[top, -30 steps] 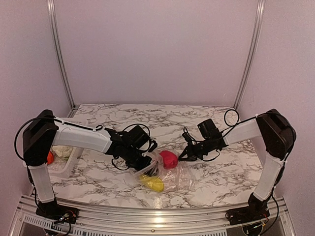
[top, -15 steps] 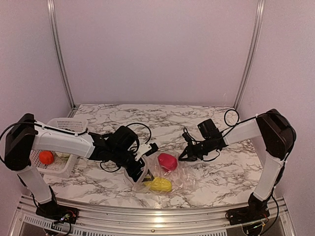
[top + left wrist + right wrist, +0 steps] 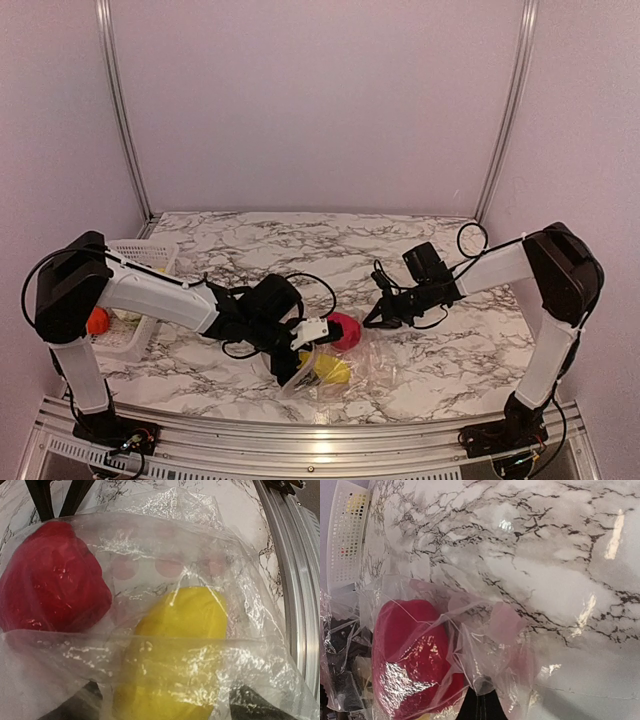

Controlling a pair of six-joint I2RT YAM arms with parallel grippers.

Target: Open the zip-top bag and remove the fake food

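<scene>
roughly at the middle of the marble table (image 3: 450, 350), toward its near edge, the zip-top bag (image 3: 362, 360) lies crumpled between the two arms. two pieces of the fake food show through the plastic: a pink-red piece (image 3: 50, 582) on the far side and a yellow oblong piece (image 3: 175, 645) just beside it on the near side. the left gripper (image 3: 298, 352) is at the bag's left end. from the left wrist, its dark fingers (image 3: 252, 705) stand apart on either side of the yellow oblong piece with plastic draped over them, but i cannot tell whether they press on anything. the right gripper (image 3: 377, 317) is at the bag's far right corner, its jaws together on a gathered fold of the plastic, which bunches into the dark tips at the bottom of the right wrist view. a white lattice basket (image 3: 145, 252) stands at the table's left edge, partly behind the left arm, and an orange round fruit (image 3: 97, 320) shows in it.
</scene>
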